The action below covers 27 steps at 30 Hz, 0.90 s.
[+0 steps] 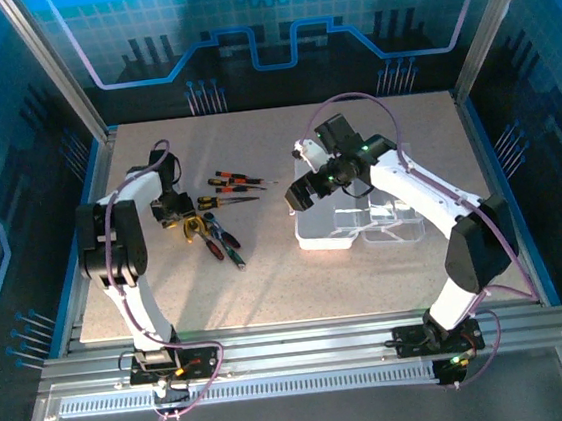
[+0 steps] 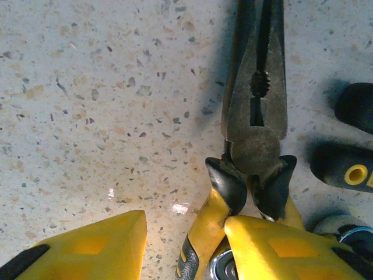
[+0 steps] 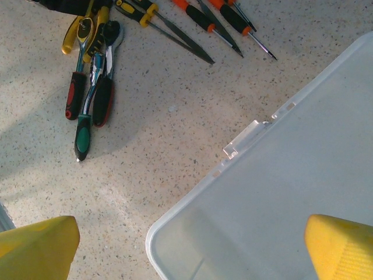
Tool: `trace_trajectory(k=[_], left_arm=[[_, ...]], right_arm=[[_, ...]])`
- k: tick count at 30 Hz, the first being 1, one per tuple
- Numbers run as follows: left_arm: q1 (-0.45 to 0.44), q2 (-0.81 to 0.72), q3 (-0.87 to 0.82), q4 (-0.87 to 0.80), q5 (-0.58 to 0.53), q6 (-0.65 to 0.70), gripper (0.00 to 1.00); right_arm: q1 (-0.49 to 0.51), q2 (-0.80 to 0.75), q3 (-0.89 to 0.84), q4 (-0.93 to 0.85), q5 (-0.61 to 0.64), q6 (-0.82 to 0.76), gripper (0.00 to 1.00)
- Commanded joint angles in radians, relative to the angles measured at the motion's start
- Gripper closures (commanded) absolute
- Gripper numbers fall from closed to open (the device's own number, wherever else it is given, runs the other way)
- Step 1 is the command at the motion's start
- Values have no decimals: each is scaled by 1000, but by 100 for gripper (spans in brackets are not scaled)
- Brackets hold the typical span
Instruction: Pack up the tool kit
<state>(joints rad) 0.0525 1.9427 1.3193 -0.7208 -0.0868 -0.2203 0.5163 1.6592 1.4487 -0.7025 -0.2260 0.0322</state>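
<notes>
The tool kit's clear plastic case lies open at centre right of the table; its rim and a latch show in the right wrist view. Yellow-handled pliers lie under my left gripper, which is open: one pliers handle lies between the yellow fingers, apart from the left one. From above, the left gripper hovers over the tool pile. My right gripper hangs open over the case's left corner, fingers spread wide and holding nothing.
Red-and-black screwdrivers lie fanned out beside the left gripper. Red-handled ratchet wrenches and a green-handled tool lie near the yellow pliers. Two black handle ends sit right of the pliers. Bare tabletop stretches between tools and case.
</notes>
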Motion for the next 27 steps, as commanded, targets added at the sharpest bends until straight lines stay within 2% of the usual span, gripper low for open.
trace_trajectory(k=[1, 4, 8, 16, 22, 27], left_arm=[[-27, 95, 7, 11, 1, 31, 56], [-33, 101, 30, -2, 1, 42, 58], [-34, 68, 29, 15, 79, 49, 60], [-24, 94, 22, -11, 32, 51, 60], [-16, 146, 61, -63, -14, 53, 70], [4, 158, 70, -68, -5, 48, 81]], right_arm=[[13, 10, 33, -15, -20, -9, 0], [13, 9, 35, -17, -16, -12, 0], [13, 9, 35, -18, -15, -10, 0], [13, 6, 35, -23, -12, -14, 0], [13, 5, 40, -23, -14, -13, 0], [13, -6, 40, -28, -7, -16, 0]])
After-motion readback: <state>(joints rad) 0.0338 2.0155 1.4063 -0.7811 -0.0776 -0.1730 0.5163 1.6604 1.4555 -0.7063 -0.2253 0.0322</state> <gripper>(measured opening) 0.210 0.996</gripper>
